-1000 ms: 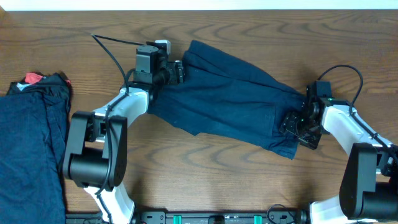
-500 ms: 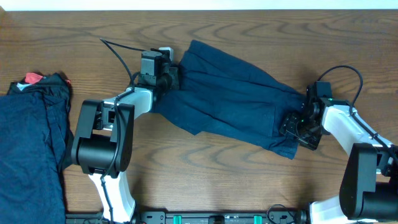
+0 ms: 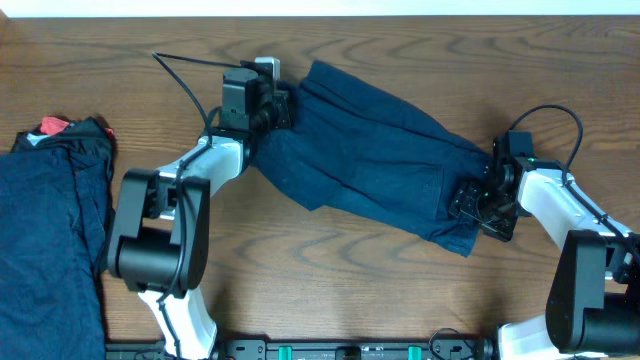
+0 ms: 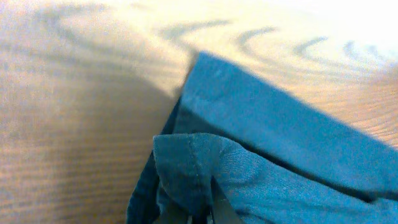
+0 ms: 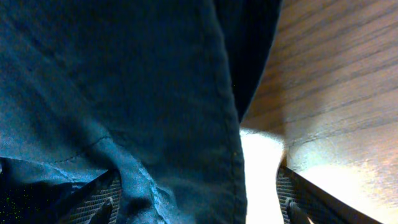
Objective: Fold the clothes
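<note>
Navy garment (image 3: 370, 150): I see it lying slantwise across the tabletop (image 3: 320, 290), between my two arms.
Left gripper (image 3: 284, 106): pressed together, pinching the garment's upper-left edge; my wrist view shows a raised fold at the tips.
Right gripper (image 3: 476, 206): spread, straddling the garment's lower-right edge; cloth covers one side, bare wood shows by the other.
Other clothes (image 3: 50, 230): dark pile at far left, red piece (image 3: 52, 126) at its top, well apart from both grippers.

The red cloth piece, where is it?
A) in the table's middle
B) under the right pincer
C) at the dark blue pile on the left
C: the red cloth piece peeks out at the far end of the dark navy fabric pile on the left.
</note>
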Tool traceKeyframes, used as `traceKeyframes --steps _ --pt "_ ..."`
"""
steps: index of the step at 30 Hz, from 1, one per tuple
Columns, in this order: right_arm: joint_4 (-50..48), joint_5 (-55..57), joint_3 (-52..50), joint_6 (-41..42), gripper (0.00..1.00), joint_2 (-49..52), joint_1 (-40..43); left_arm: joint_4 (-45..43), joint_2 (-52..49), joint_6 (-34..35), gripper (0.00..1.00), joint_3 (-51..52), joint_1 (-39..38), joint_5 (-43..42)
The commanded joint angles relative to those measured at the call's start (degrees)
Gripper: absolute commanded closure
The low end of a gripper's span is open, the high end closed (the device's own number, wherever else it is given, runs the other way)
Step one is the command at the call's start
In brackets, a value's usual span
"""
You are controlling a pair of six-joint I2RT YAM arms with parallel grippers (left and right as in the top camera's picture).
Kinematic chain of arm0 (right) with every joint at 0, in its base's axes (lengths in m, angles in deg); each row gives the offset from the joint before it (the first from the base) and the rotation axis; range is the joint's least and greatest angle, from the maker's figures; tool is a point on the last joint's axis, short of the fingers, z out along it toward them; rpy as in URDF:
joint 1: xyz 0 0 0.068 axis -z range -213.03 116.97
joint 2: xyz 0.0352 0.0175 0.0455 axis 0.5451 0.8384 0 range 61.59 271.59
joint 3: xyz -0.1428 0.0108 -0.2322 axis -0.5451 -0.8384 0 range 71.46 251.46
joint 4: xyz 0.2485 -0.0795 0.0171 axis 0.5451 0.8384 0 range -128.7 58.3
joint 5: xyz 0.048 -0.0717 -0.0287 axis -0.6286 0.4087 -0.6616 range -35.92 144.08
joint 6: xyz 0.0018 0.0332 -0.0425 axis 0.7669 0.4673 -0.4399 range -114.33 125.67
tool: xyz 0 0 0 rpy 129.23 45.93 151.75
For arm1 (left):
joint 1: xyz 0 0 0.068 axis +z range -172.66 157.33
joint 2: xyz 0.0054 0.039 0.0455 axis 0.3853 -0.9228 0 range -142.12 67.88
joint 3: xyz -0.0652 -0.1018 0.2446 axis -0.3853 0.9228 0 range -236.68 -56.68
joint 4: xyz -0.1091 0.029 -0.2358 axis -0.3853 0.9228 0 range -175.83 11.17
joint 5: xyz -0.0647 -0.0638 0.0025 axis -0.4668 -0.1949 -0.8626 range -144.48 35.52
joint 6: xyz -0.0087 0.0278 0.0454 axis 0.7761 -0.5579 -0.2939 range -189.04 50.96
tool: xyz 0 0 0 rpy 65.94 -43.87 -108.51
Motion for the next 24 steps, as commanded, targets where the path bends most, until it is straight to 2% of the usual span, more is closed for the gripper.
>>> traceKeyframes --steps 1,6,8,9,11,12,13,16,17,20,21,22,23,24 --pt "-0.7 0.7 -0.7 -0.9 0.22 0.2 -0.4 -1.2 3.7 0.1 0.94 -2.3 -0.9 -1.5" --pt "-1.0 0.7 -0.7 -0.9 0.21 0.2 -0.4 -4.8 4.3 -1.0 0.94 -2.3 -2.7 -0.8" --pt "-0.8 0.7 -0.7 -0.9 0.21 0.2 -0.4 -5.9 4.2 -1.9 0.83 -2.3 -3.6 0.1" --pt "-0.8 0.7 -0.7 -0.9 0.21 0.2 -0.4 -6.3 4.2 -2.4 0.67 -2.3 -4.0 1.0" --pt "-0.8 0.6 -0.7 -0.9 0.22 0.2 -0.4 -7.6 4.0 -4.0 0.27 -2.3 -5.1 2.3" --pt "-0.7 0.4 -0.7 -0.9 0.22 0.2 -0.4 -7.9 3.8 -4.7 0.12 -2.3 -5.4 2.5" --pt "-0.6 0.0 -0.7 -0.9 0.21 0.2 -0.4 -7.8 3.7 -4.7 0.02 -2.3 -5.8 3.2" --pt "-0.8 -0.9 -0.7 -2.1 0.3 0.2 -0.4 -7.0 3.8 -4.1 0.02 -2.3 -6.2 3.0" --pt "-0.9 -0.8 -0.7 -2.3 0.3 0.2 -0.4 -6.4 3.9 -3.6 0.0 -2.3 -6.2 2.9" --pt "-2.1 -0.3 -0.6 -2.3 0.09 0.2 -0.1 -1.7 4.4 -3.6 0.01 -2.4 -6.2 2.8" --pt "-2.8 -0.3 -0.5 -2.3 0.09 0.2 0.1 0.1 4.5 -3.6 0.01 -2.4 -6.2 2.4" --pt "-3.6 -0.3 -0.4 -2.4 0.14 0.2 0.4 2.2 4.6 -3.6 0.01 -2.4 -6.2 1.4" --pt "-4.5 -0.3 -0.3 -2.5 0.22 0.2 0.7 4.4 4.6 -3.6 0.01 -2.4 -6.2 0.3" --pt "-5.4 -0.8 -0.1 -3.0 0.37 0.2 0.9 6.2 4.6 -3.6 0.01 -2.4 -6.2 -0.7"
